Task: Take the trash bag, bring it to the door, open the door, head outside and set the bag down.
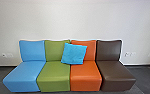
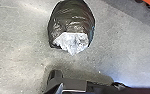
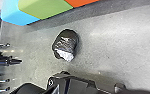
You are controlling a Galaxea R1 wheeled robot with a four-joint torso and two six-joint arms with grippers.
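We cannot tell how open either gripper is; floor [image 3: 108,42] separates the trash bag [image 3: 66,41] from the coloured seats [image 3: 47,8]

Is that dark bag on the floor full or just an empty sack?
It looks well filled: the dark bag bulges out round on the floor instead of lying flat. What is inside, I can't tell.

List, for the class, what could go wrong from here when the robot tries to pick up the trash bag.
The dark trash bag looks thin and wrinkled, so it might tear or slip when gripped.
Its white part sticks out at one end; pulling there alone might leave the rest sagging.
The bag lies on the floor near the colored seats, so a reaching arm might bump them.
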